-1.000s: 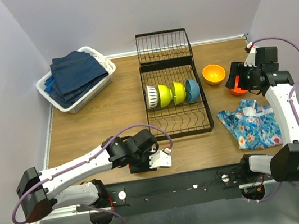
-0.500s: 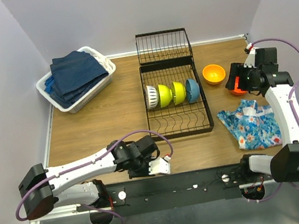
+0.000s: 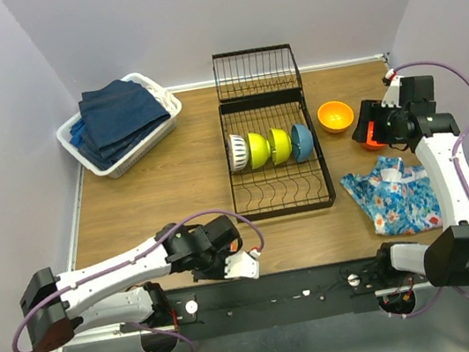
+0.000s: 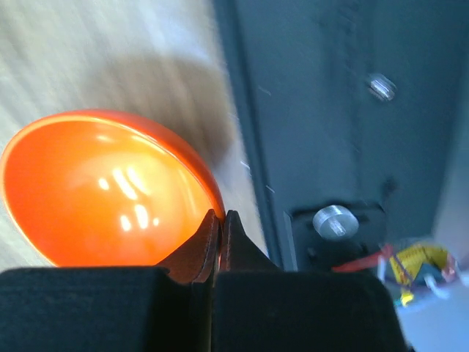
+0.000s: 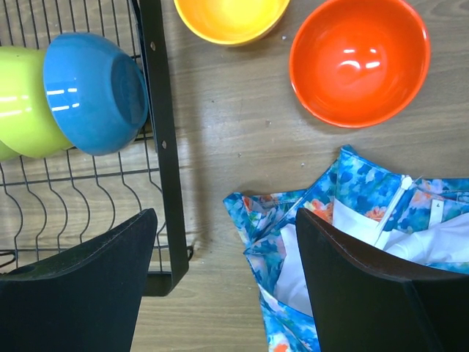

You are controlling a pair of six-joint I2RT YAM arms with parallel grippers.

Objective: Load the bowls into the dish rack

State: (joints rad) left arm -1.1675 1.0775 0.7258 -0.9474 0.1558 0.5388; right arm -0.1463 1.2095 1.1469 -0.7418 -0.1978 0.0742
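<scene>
Glossy bowl (image 4: 95, 198), blk wire rack (image 5: 159, 110)

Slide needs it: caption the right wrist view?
Right gripper open above floral cloth and red-orange bowl; blue bowl sits in dish rack.

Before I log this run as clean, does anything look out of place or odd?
Yes: the left gripper is shut against the rim of the red-orange bowl, jaws meeting, seemingly with nothing pinched between them.
</scene>
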